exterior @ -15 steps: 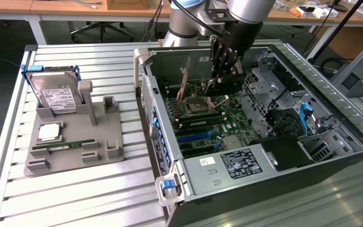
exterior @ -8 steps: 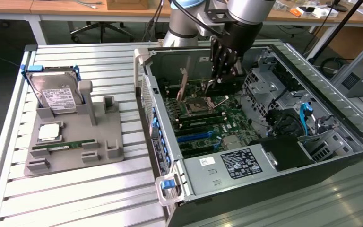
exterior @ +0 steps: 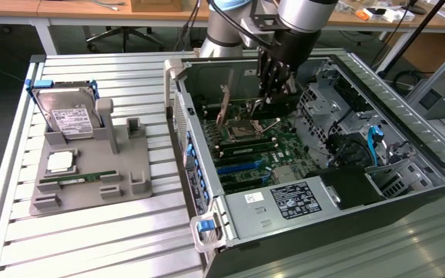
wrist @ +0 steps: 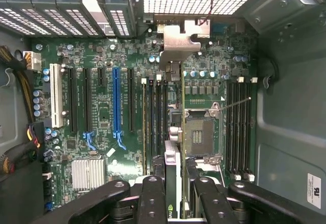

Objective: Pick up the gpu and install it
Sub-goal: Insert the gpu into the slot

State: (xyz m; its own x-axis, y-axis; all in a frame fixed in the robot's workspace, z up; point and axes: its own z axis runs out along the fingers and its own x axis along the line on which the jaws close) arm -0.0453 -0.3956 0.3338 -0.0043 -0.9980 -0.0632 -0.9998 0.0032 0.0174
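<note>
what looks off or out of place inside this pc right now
The processor socket lies open and empty, its thin lever sticking out sideways over the memory slots. The graphics card in the gripper hangs edge-on beside that socket, away from the long blue slot. No damage shows.

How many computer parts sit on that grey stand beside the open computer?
3: a hard drive standing upright in a blue frame, a square chip lying flat just in front of it, and a thin green memory stick in front of that.
</note>
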